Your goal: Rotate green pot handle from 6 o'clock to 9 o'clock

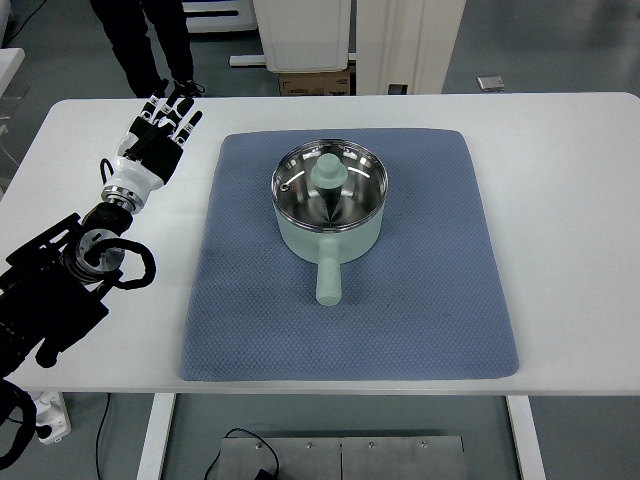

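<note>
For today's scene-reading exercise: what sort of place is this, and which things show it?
Probably a robotics lab: a robot's left hand over a white table, a green pot staged on a blue mat, cables on a bare floor.

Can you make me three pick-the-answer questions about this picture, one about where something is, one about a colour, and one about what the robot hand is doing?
1. Where does the pot sit?
A. On the blue mat
B. On the bare table
C. On the floor

2. What colour is the handle of the pot?
A. Red
B. Pale green
C. Black

3. What is the left hand doing?
A. Gripping the handle
B. Lifting the lid
C. Open, touching nothing

Answers:
1. A, the pot stands near the middle of the mat, which lies on the white table.
2. B, the handle matches the pale green pot body and points toward the near edge.
3. C, the hand is over the table left of the mat, fingers spread, well away from the pot and its glass lid.
</note>
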